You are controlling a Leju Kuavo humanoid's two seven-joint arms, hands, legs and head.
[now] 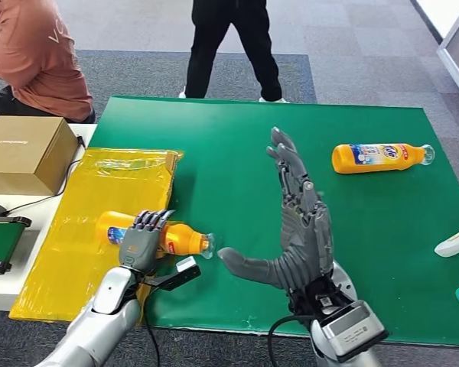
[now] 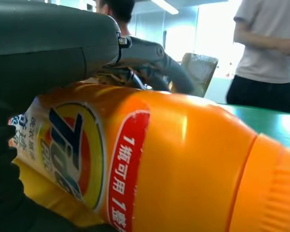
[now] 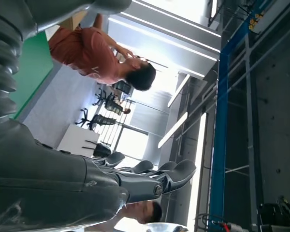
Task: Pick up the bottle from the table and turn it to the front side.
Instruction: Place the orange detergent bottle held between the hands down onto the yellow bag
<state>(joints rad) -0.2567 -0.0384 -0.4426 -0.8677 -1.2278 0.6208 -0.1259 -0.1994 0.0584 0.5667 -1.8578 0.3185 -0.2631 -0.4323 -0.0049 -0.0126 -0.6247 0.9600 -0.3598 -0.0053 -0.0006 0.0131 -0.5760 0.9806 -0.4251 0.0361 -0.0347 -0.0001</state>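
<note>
Left robot hand (image 1: 141, 238) lies over the orange bottle (image 1: 157, 235), with its dark fingers (image 1: 152, 220) curled across the top of it, so it is grasping the bottle. This bottle lies on its side, half on the yellow plastic sheet (image 1: 94, 191) and half on the green mat (image 1: 227, 168), and its clear cap points toward the middle of the table. In the left wrist view the bottle (image 2: 165, 164) is very close, and its label with the red band faces the camera, under the grey thumb (image 2: 151, 55).

On the far left a brown cardboard box (image 1: 25, 153) stands on the white table (image 1: 2, 287), and a person in a pink shirt (image 1: 40, 53) sits behind it. At the far side of the mat a person in black trousers (image 1: 230, 38) is standing.

Right robot hand (image 1: 299, 222) is raised above the mat, released, with the fingers spread upward and the thumb stretched toward the bottle cap, near it but apart. It holds nothing.

Further right, a second orange bottle (image 1: 380, 157) lies on its side on the mat, well apart from both hands.
</note>
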